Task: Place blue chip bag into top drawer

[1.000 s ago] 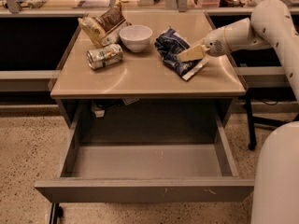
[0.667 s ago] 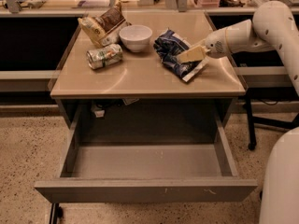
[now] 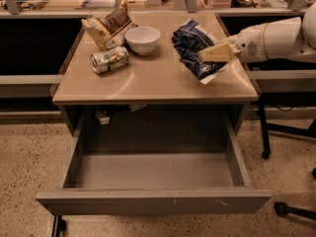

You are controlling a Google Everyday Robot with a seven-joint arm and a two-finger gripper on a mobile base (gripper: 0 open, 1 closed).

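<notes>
Camera view: table [image 3: 148,80], with the top drawer [image 3: 153,200] pulled open toward the near side. Blue chip bag [image 3: 186,41] was held up above the tabletop's right side. Gripper [image 3: 204,56] reached in from the right, holding the bag.

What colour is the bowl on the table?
Bowl is white, camera view; end effector sits at the blue chip bag.

Table [image 3: 148,85] — bowl [image 3: 142,38], can [image 3: 109,59], tan snack bag [image 3: 105,27]; blue chip bag [image 3: 189,44] in gripper [image 3: 207,54], above the table
</notes>
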